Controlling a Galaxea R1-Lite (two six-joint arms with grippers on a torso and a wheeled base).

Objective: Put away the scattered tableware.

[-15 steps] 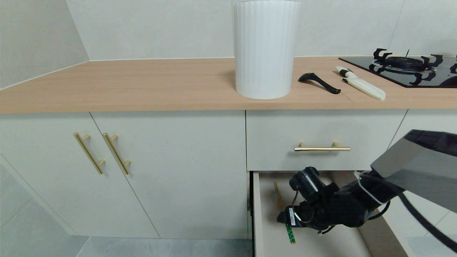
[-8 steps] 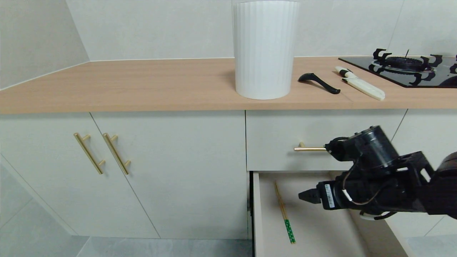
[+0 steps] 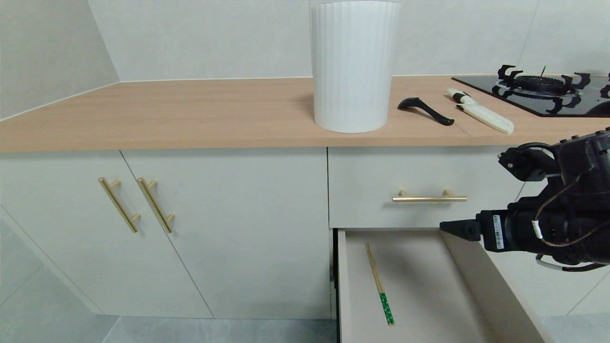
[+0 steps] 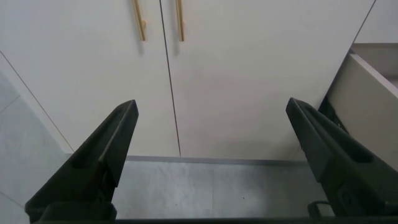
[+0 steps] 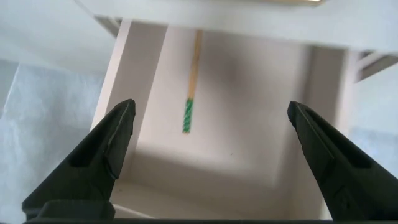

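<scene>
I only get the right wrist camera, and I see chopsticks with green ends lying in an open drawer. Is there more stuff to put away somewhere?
Observer: Yes. Up on the countertop, a black spoon lies to the right of a tall white container.
Operator: Only that one?
Observer: No, a white knife lies to the spoon's right, between it and the stove.
Operator: Where's my other arm?
Observer: The left gripper is open and empty, low down, facing the shut cabinet doors.
</scene>
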